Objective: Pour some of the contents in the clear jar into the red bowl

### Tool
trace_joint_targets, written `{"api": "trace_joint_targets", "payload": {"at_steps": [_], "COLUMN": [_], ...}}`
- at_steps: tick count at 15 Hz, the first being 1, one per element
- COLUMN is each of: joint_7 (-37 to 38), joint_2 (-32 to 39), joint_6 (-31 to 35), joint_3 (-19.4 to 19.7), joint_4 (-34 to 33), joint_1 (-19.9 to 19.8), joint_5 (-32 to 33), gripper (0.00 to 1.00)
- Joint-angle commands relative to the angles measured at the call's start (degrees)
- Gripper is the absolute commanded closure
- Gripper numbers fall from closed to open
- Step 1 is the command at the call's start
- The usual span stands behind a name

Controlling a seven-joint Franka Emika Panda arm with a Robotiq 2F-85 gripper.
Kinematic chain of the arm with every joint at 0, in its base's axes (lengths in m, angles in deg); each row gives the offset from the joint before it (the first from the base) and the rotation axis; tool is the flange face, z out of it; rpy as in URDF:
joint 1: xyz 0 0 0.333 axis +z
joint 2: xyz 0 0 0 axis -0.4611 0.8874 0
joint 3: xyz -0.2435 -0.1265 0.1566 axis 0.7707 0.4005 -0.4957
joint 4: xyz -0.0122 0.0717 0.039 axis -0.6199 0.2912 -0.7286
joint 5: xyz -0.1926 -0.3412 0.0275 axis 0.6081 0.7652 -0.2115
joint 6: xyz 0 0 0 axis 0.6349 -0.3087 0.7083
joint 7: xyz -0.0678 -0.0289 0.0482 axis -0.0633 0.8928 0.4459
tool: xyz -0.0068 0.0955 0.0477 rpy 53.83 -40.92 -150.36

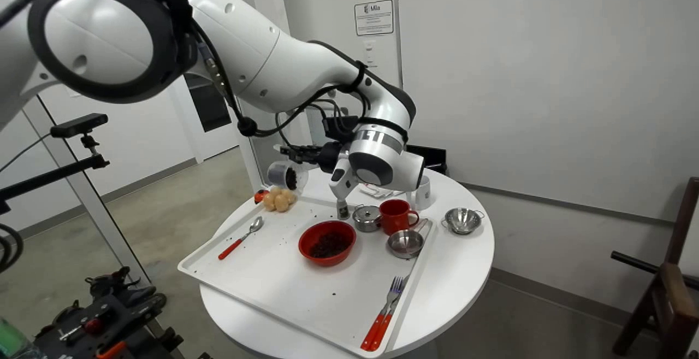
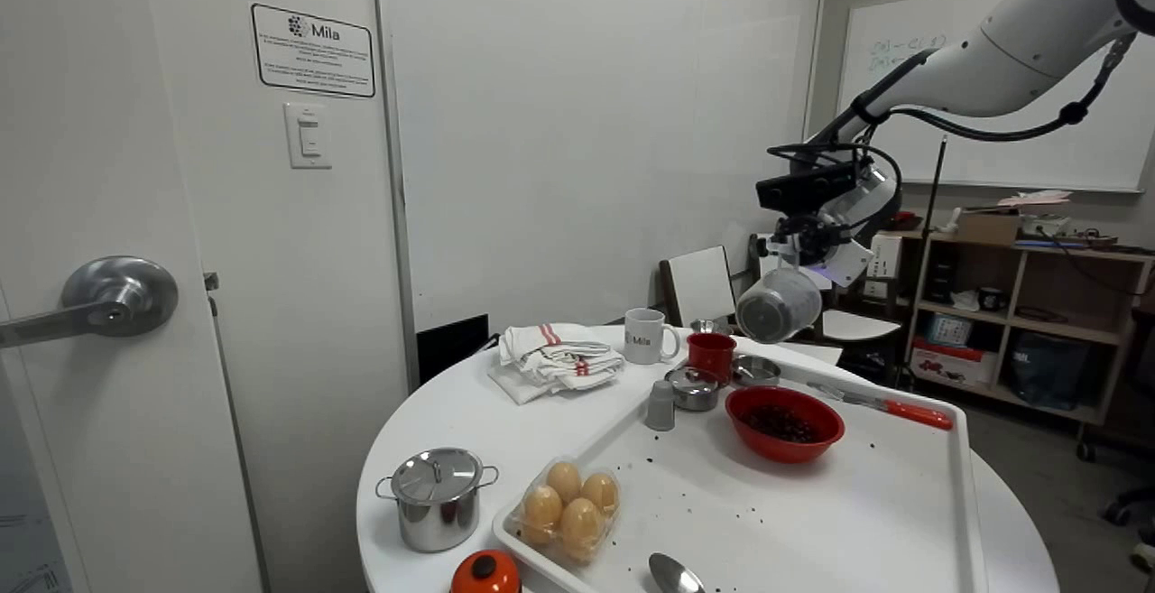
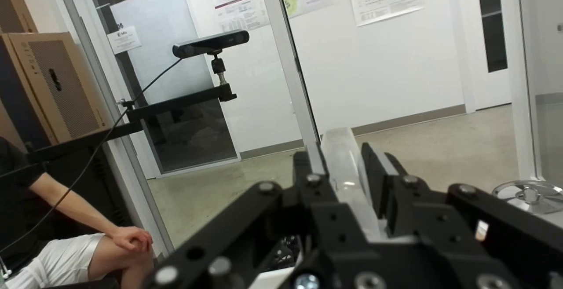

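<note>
The clear jar (image 1: pixel 279 173) is held in the air by a pale handle (image 3: pixel 345 170), which stands between the fingers in the wrist view. My gripper (image 1: pixel 289 153) is shut on it, and it also shows in an exterior view (image 2: pixel 787 253). The jar is tilted far over, almost on its side, with dark bits inside near its mouth. In an exterior view the jar (image 2: pixel 776 306) shows its base toward the camera. The red bowl (image 1: pixel 326 261) sits on the white tray with dark bits in it. The bowl (image 2: pixel 783 450) lies below the jar's height.
The white tray (image 1: pixel 256 277) holds a spoon (image 1: pixel 240 239), a fork and knife (image 1: pixel 385 312), a grey shaker (image 2: pixel 660 406), a small lidded pot (image 1: pixel 366 218), a red mug (image 1: pixel 394 217) and a metal pan (image 1: pixel 406 244). Eggs (image 2: pixel 568 510) lie at its edge. A steel pot (image 2: pixel 438 503) stands beside it.
</note>
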Motion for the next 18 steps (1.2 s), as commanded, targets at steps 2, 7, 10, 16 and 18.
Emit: {"api": "trace_joint_targets", "payload": {"at_steps": [2,7,10,16,18], "joint_7": [0.4,0.5,0.7,0.9,1.0], "joint_2": [3.2,4.4,4.9,5.5,5.7], "joint_6": [-4.4,-6.2,-7.3,-8.8,-9.1], "joint_3": [0.3,0.1,-0.1,-0.2,-0.2], "joint_4": [-3.9,-5.1,-5.6,-5.9,-5.9], "joint_1": [-0.5,-0.8,-0.9,-1.1,-1.1], "joint_5": [-2.9,-4.7,-5.8,-8.0,-8.6], "gripper": [0.93,0.93,0.93,0.93,0.93]}}
